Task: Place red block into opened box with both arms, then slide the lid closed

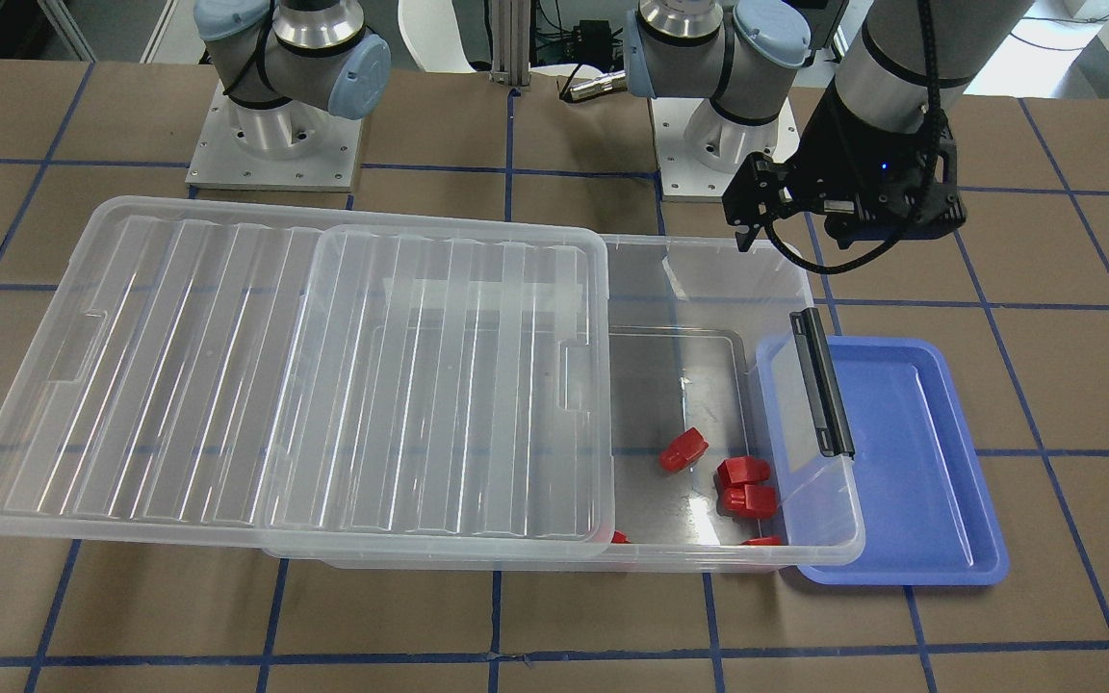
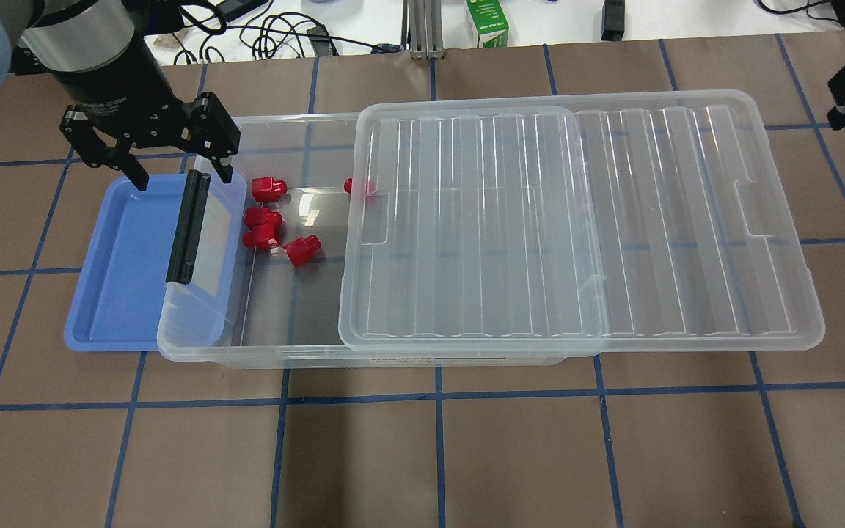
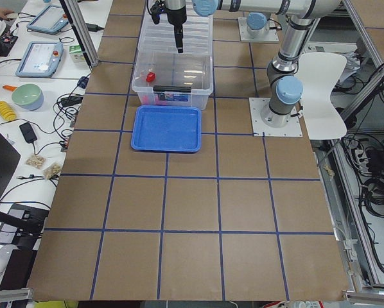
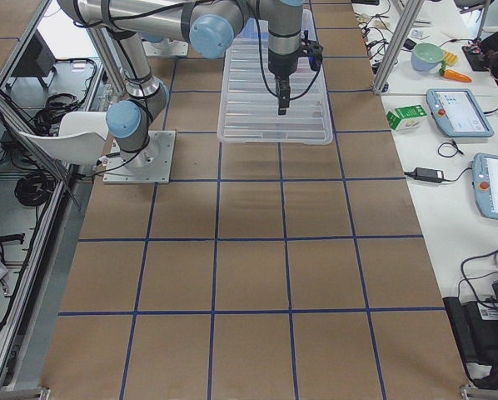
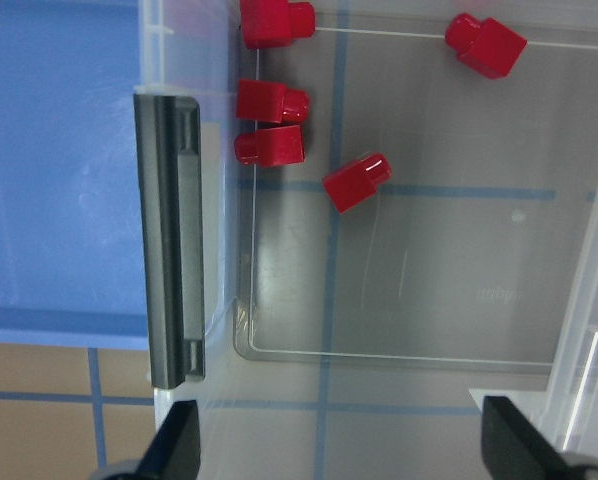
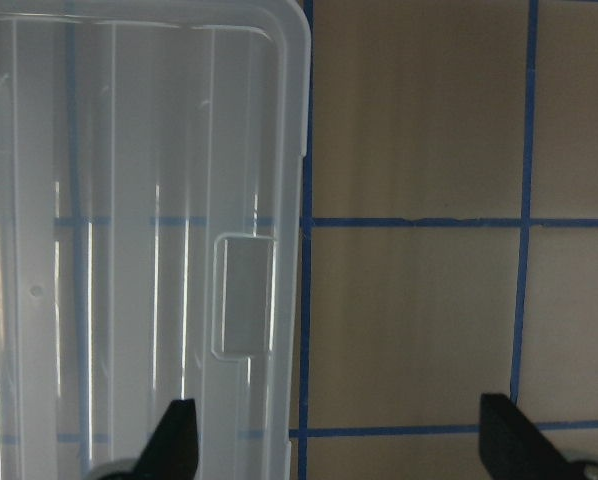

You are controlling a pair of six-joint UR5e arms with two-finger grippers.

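Several red blocks (image 2: 302,250) lie in the uncovered end of the clear box (image 2: 261,359), near its black strip (image 2: 188,227). One more red block (image 2: 356,186) sits half under the lid's edge. The ribbed clear lid (image 2: 576,220) covers the rest of the box and overhangs it toward my right. My left gripper (image 2: 183,180) hangs open and empty above the box's black-strip end, and the left wrist view looks down on the blocks (image 5: 357,182). My right gripper (image 6: 344,440) is open and empty over bare table, just past the lid's notched end (image 6: 244,295).
A blue tray (image 2: 122,264) lies against the box's black-strip end, partly under it. The arm bases (image 1: 275,144) stand on my side of the table behind the box. A green carton (image 2: 487,22) and cables lie beyond the far edge.
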